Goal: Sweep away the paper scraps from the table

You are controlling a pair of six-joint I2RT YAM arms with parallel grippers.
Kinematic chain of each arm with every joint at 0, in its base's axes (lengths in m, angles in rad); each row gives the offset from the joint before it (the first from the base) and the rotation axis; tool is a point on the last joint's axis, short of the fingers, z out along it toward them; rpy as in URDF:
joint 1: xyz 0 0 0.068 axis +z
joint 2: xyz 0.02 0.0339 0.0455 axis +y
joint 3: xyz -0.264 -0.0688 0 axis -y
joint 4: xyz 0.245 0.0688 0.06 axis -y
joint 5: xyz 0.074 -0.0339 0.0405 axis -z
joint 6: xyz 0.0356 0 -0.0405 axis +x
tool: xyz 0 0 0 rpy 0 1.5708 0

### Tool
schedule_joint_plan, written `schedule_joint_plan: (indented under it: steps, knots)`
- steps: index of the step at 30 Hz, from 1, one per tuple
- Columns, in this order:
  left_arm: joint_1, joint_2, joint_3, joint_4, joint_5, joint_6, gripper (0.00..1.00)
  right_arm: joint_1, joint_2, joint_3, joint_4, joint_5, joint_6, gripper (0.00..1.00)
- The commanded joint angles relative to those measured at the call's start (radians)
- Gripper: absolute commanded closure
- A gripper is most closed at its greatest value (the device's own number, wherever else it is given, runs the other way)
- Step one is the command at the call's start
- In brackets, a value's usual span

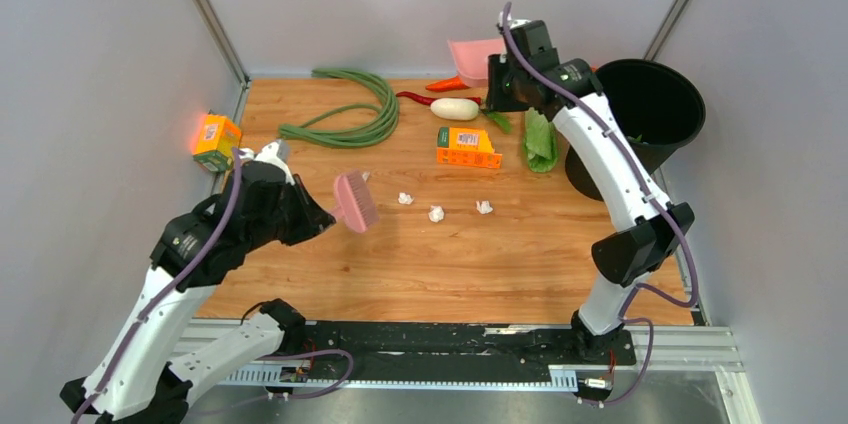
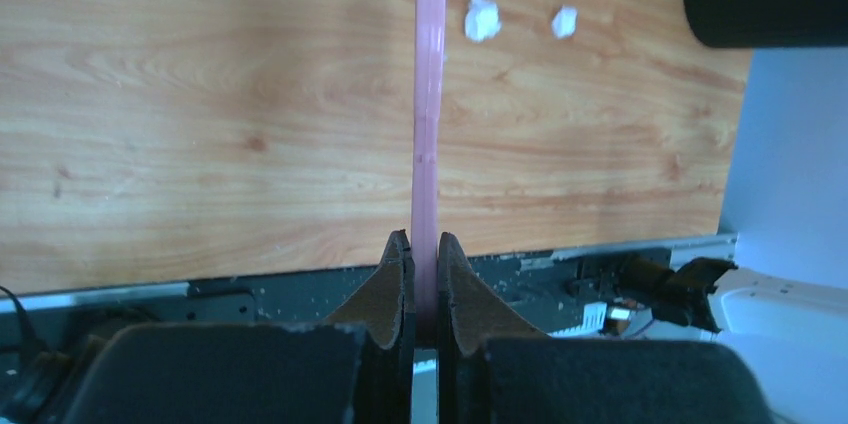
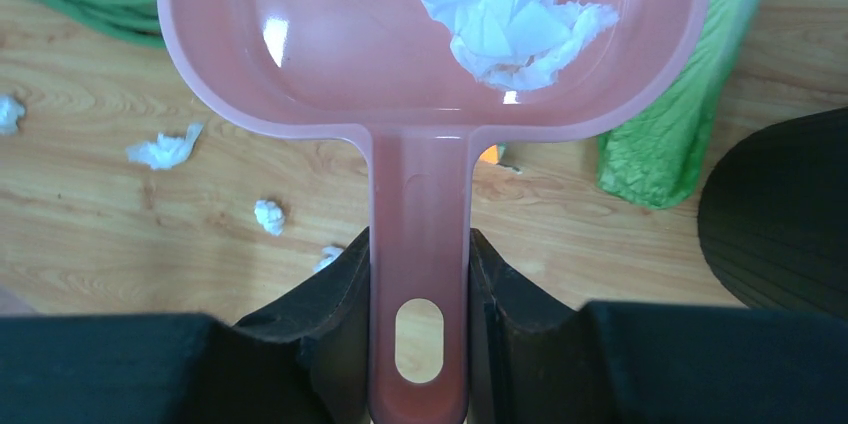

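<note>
Three paper scraps [image 1: 405,198] [image 1: 436,213] [image 1: 484,207] lie mid-table [image 1: 420,264]. My left gripper [image 1: 322,216] is shut on a pink brush [image 1: 355,201], held above the wood left of the scraps. In the left wrist view the brush [image 2: 430,94] runs edge-on from the left gripper [image 2: 425,244], with scraps [image 2: 482,17] [image 2: 565,21] beyond it. My right gripper [image 1: 498,82] holds a pink dustpan [image 1: 472,52] raised at the back. In the right wrist view the right gripper [image 3: 420,244] clamps the dustpan [image 3: 300,24], which carries a crumpled white wad [image 3: 510,14]; scraps [image 3: 162,149] [image 3: 268,216] lie below.
A black bin [image 1: 650,104] stands at the right rear edge. A green coiled cord [image 1: 350,114], white radish [image 1: 455,109], red chili [image 1: 418,98], carrot [image 1: 447,84], green leafy vegetable [image 1: 540,139] and an orange box [image 1: 468,147] fill the back. Another orange box [image 1: 215,139] sits far left.
</note>
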State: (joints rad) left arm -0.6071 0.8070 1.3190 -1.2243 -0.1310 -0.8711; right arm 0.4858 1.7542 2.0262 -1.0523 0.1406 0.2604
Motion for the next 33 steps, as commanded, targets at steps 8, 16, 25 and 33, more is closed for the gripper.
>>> schedule_joint_plan:
  steps: [8,16,25,33]
  knots:
    - [-0.005,0.041,-0.086,0.16,0.179,-0.017,1.0,-0.229,-0.024,0.107,-0.012,-0.097,0.056,1.0]
    - [-0.026,-0.015,-0.15,0.272,0.194,-0.046,1.0,-0.329,-0.044,0.121,0.034,-0.19,0.125,1.0]
    - [-0.026,0.02,-0.202,0.456,0.442,-0.043,1.0,-0.455,-0.146,-0.023,0.172,-0.312,0.236,1.0]
    - [-0.026,0.198,-0.011,0.224,0.366,0.07,1.0,-0.573,-0.274,-0.194,0.351,-0.438,0.391,1.0]
